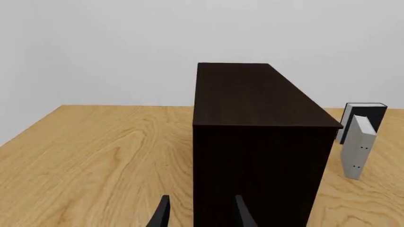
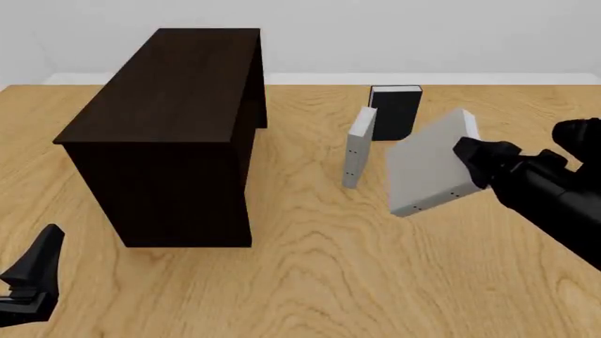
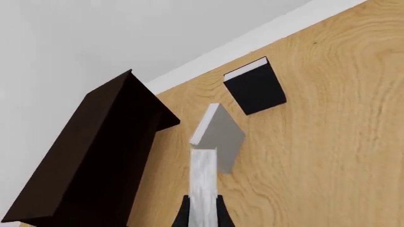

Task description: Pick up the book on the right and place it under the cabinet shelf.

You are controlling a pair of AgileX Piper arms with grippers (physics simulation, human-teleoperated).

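While the right end effector grips the book tilted above the bench, the cabinet shelf stands well apart. Left end effector hangs w/ fingers apart, holding nothing

Three books stood in view: two pale grey ones and one black book. There was one dark cabinet, and two end effectors.

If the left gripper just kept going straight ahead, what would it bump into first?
Most likely the cabinet. In the left wrist view the left gripper points at its dark near wall, with only bare table between; the exact gap is hard to judge.
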